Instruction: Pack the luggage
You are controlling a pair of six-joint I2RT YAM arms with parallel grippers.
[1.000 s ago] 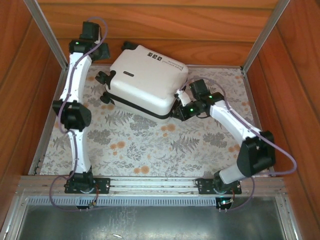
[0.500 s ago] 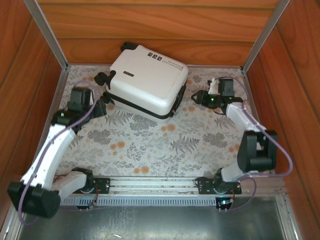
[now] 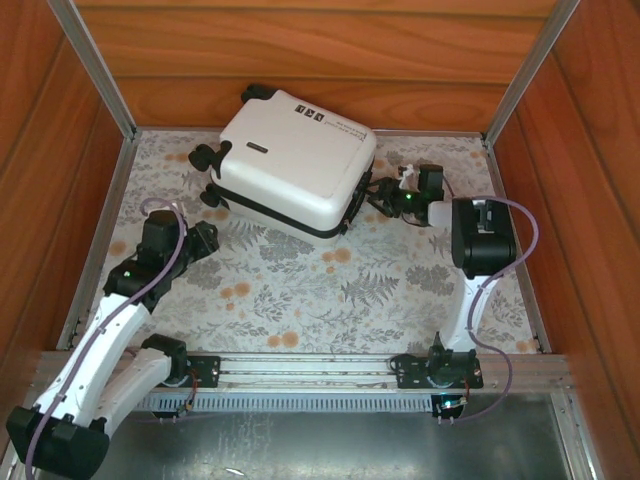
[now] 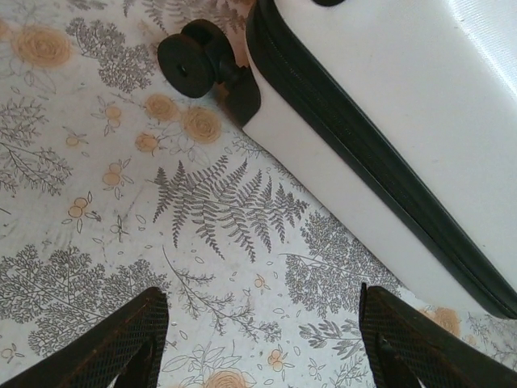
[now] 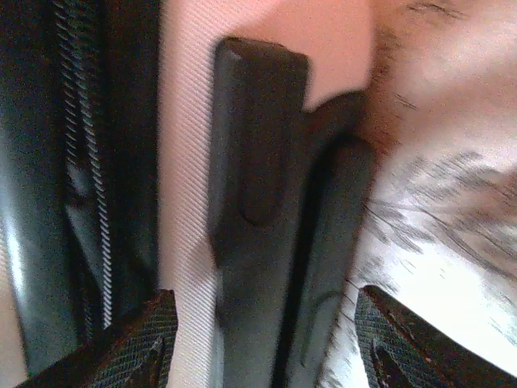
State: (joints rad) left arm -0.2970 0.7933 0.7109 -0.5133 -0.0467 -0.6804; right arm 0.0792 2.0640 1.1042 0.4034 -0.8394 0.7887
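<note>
One white suitcase (image 3: 295, 160) lies shut at 12 o'clock on the floral mat (image 3: 300, 300); the left gripper (image 3: 207, 240), released and empty, hovers off its 7 o'clock corner; the right gripper (image 3: 382, 196), jaws spread, straddles the black handle (image 5: 254, 162) at 3 o'clock without clasping it; a careless sweep there could snag it, dragging the suitcase askew.

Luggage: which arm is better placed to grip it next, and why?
Probably right: the right gripper, open, is at the luggage's handle; the left gripper, also open, hangs over the mat short of a wheel.
</note>
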